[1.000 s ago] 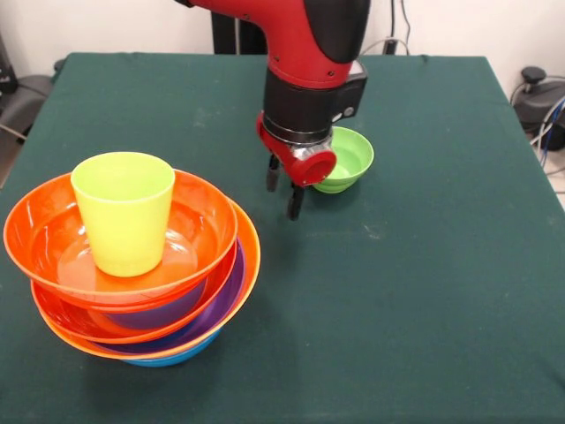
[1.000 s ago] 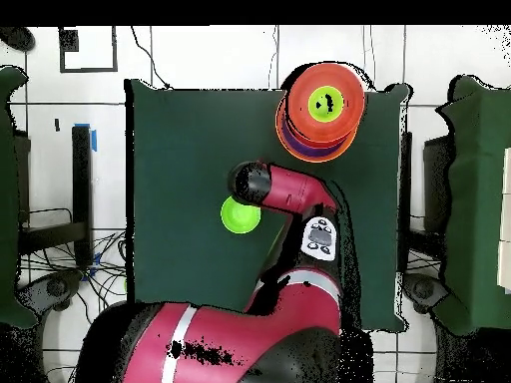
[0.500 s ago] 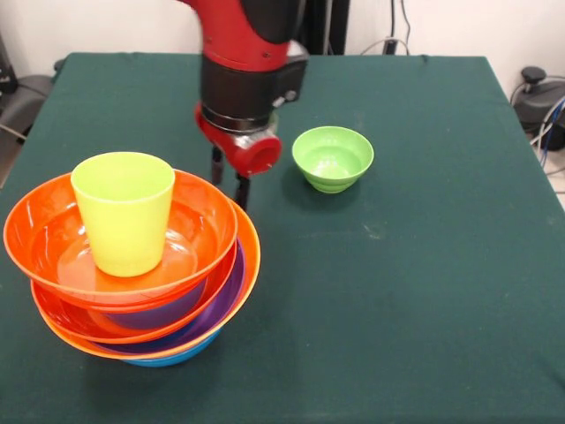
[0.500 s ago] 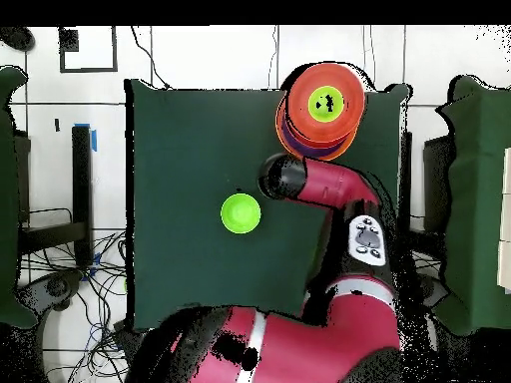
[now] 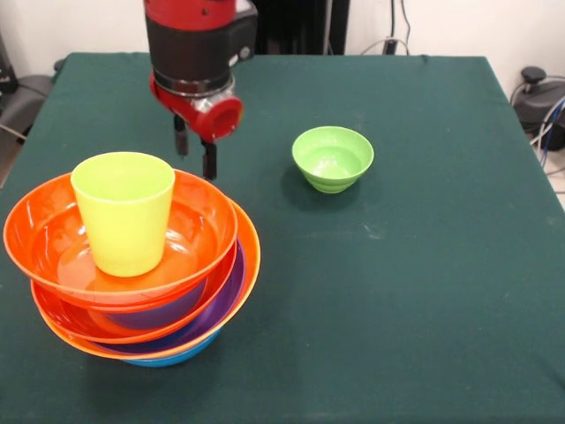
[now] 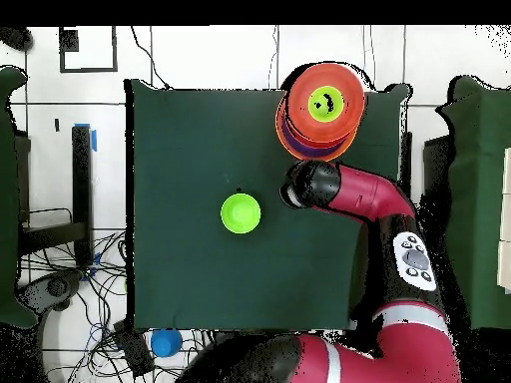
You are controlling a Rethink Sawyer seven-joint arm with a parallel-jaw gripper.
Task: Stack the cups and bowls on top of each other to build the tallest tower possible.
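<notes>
One tower (image 5: 132, 291) sits at the near left of the green counter (image 5: 424, 291): nested bowls with blue at the bottom, then orange, purple and red-orange rims, top bowl red-orange. Lime-green tumbler (image 5: 124, 212) stands upright inside that top bowl. Just behind the tower's far rim hangs the end effector (image 5: 195, 152), two dark fingers pointing down with a gap between them, released and grasping nothing, clear of the bowls. Small lime-green bowl (image 5: 333, 158) sits alone further right, well apart from the tower, nothing between it and the end effector. Overhead, a blue round object (image 6: 166, 342) lies on the floor off the counter among cables.
</notes>
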